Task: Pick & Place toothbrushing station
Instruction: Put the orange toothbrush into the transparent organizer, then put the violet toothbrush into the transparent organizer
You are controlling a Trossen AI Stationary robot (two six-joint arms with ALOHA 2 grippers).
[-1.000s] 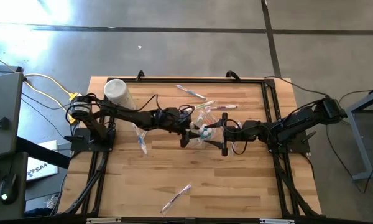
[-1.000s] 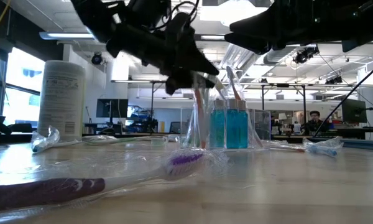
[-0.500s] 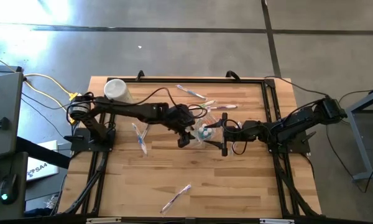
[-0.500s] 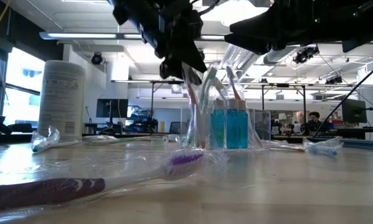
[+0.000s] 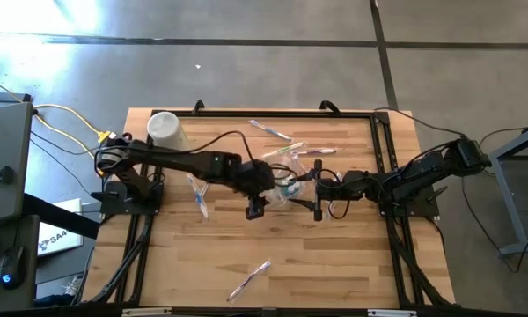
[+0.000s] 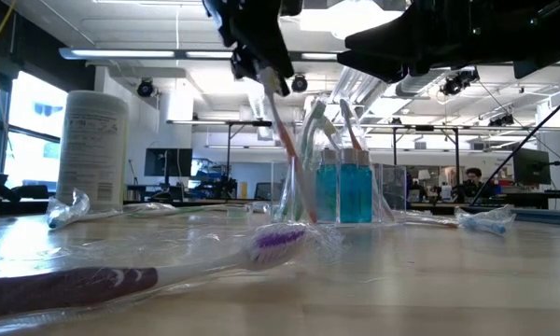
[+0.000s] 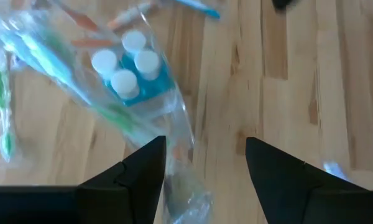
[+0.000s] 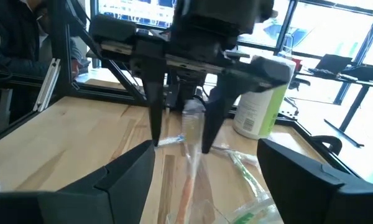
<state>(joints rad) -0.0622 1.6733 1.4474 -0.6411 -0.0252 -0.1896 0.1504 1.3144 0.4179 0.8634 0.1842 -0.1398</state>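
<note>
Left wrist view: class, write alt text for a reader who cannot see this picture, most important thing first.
Two dark open fingers of the left gripper hover over a clear plastic toothbrushing station on a wooden table. The holder contains blue bottles with white caps and green and orange toothbrushes.

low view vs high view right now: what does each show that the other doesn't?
Low view only: blue bottles upright inside the clear holder, toothbrushes leaning in it, a purple wrapped toothbrush close to the camera, and a person in the room behind.

High view only: which arm is which; the left gripper beside the holder, the right gripper on its other side, jaws open on both.

Both: the holder mid-table and the white tub.
</note>
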